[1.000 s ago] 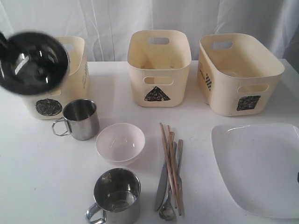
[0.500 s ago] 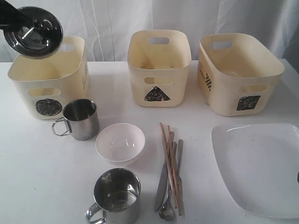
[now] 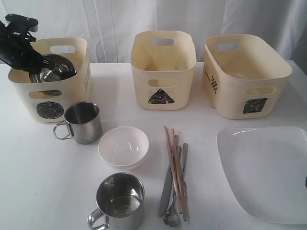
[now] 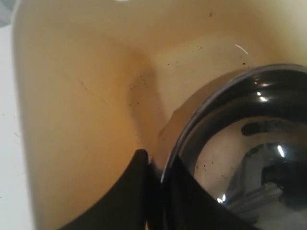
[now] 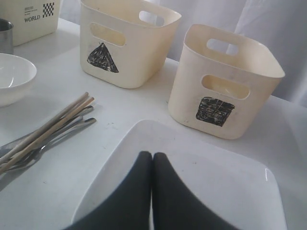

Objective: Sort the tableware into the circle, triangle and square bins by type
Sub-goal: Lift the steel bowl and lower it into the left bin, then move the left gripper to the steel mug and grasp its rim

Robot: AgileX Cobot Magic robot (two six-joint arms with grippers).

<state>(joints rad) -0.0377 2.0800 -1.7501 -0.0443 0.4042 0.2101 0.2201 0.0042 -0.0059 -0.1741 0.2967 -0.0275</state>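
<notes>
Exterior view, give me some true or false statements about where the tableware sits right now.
The steel bowl is inside the circle bin, its rim held by the left pincer. True.
The white plate lies in the square bin. False: it lies on the table in front of that bin.
The chopsticks rest on the steel cutlery. True.
The small white bowl sits in the triangle bin. False: it stands on the table, outside that bin.

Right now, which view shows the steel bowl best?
The exterior view: the steel bowl is tilted in the circle bin, its rim gripped by the left gripper. The left wrist view shows only part of its rim and inside, close up. The right wrist view misses it.
</notes>
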